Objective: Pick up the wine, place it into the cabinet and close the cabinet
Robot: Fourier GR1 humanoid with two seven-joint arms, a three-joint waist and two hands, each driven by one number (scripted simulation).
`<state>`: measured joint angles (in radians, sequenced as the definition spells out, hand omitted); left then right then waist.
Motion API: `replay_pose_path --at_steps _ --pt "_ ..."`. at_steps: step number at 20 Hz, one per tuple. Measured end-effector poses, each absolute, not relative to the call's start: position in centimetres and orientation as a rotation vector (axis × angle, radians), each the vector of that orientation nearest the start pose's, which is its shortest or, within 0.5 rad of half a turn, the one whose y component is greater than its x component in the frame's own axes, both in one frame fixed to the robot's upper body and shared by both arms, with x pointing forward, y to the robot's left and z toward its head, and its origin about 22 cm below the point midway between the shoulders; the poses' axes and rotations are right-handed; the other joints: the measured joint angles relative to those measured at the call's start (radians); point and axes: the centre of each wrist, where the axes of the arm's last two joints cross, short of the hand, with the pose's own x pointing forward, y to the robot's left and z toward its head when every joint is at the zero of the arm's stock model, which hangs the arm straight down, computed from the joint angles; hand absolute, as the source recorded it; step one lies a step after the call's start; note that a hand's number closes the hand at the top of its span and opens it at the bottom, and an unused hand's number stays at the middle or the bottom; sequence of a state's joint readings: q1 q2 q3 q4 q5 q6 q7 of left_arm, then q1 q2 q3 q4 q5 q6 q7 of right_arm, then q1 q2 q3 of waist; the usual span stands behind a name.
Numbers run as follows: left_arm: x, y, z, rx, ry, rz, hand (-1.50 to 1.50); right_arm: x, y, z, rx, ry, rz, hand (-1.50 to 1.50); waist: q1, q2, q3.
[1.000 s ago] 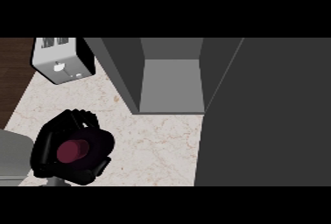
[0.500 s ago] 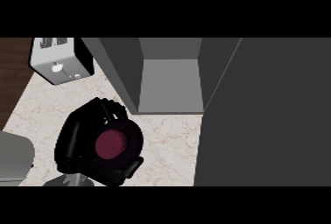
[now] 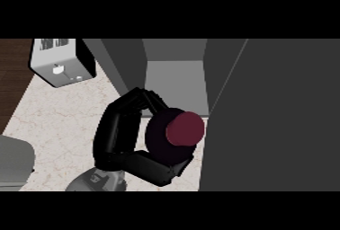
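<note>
Marble-patterned counter (image 3: 60, 117) is seen from above; the wine (image 3: 178, 134) is held by the left hand (image 3: 126, 134), fingers curled around it, just before the open cabinet (image 3: 174, 76), toaster (image 3: 61, 63) beyond the fingertips.

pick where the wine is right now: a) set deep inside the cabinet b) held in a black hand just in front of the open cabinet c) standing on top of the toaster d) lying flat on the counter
b: the hand curls round the wine, just short of the open cabinet.
</note>
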<state>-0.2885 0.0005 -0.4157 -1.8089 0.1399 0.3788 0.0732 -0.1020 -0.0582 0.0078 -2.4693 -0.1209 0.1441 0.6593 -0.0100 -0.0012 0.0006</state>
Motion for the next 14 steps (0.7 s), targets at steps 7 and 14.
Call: replay_pose_path --at_steps 7,14 --pt "26.5 7.6 13.3 -0.293 -1.907 0.021 1.50 15.6 -22.6 20.6 0.131 -1.893 0.272 -1.50 -0.004 0.000 0.000" --pt "27.9 6.1 13.3 -0.231 -1.922 0.013 1.50 15.5 -22.3 20.3 0.157 -1.884 0.269 -1.50 -0.003 0.000 0.000"
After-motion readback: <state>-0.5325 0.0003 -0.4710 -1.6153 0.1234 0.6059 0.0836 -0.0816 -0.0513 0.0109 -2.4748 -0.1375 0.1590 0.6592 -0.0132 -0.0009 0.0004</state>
